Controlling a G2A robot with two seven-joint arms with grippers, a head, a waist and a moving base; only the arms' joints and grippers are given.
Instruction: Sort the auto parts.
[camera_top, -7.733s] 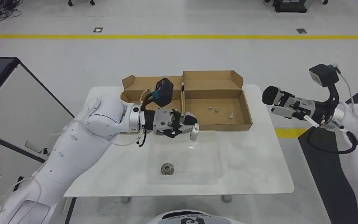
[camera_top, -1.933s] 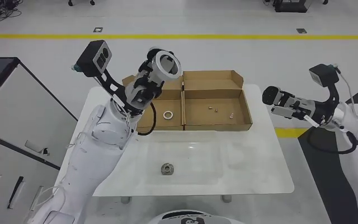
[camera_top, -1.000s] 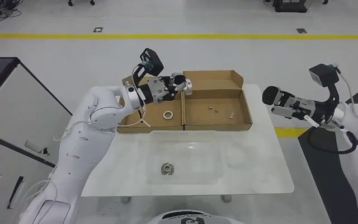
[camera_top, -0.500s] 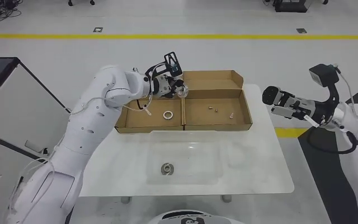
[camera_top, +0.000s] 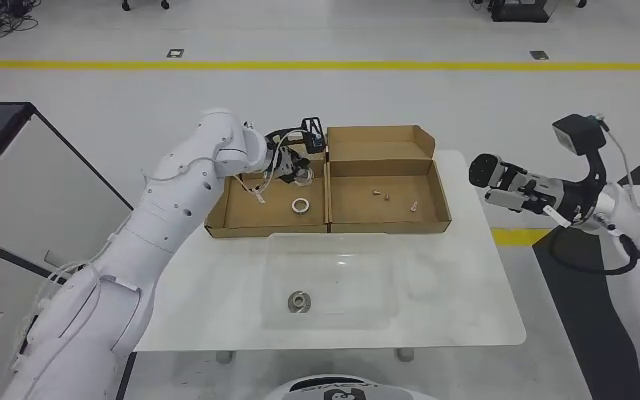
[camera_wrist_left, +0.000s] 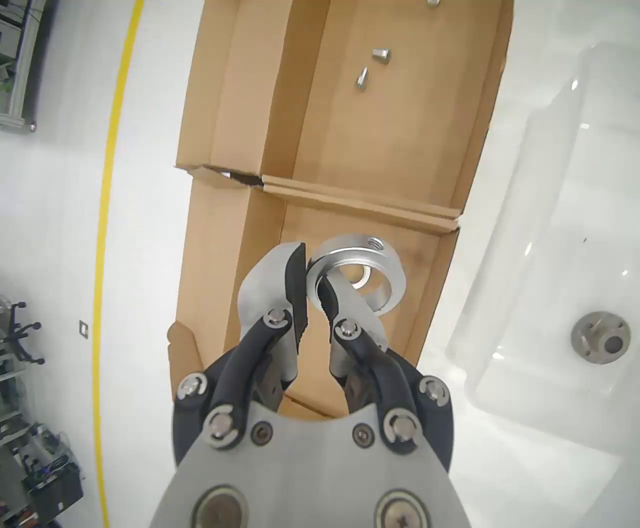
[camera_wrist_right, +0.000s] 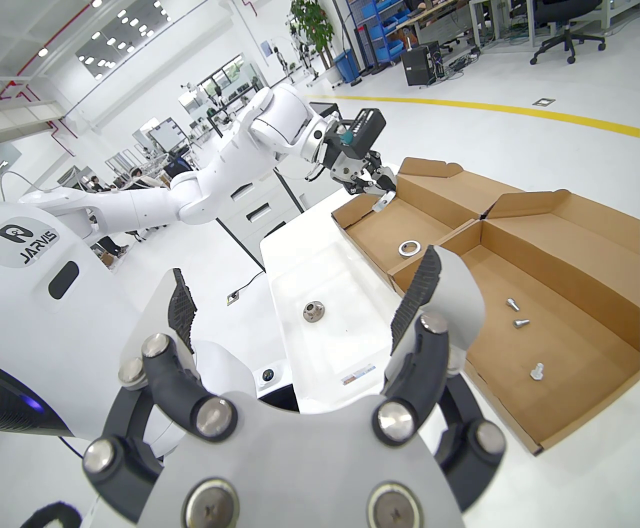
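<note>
My left gripper (camera_top: 298, 173) hangs over the left cardboard box (camera_top: 235, 208), shut on the wall of a silver ring collar (camera_wrist_left: 350, 250) with a threaded side hole. One finger is inside the ring, the other outside. A smaller silver ring (camera_top: 300, 205) lies on that box's floor below. The right cardboard box (camera_top: 432, 195) holds a few bolts (camera_top: 378, 192). A grey flanged hub (camera_top: 298, 300) sits in the clear tray (camera_top: 400, 252). My right gripper (camera_wrist_right: 305, 267) is open beyond the table's right edge with nothing between its fingers.
The two boxes stand side by side at the table's back, their side walls touching (camera_top: 328, 190), with their lids folded up behind. The clear tray lies in front of them in the middle of the white table (camera_top: 470, 290). A grey cabinet (camera_top: 40, 200) stands to the left.
The left arm carried the ring collar from in front of the boxes, raised it high, then swung it down over the left box. The right arm has not moved.
</note>
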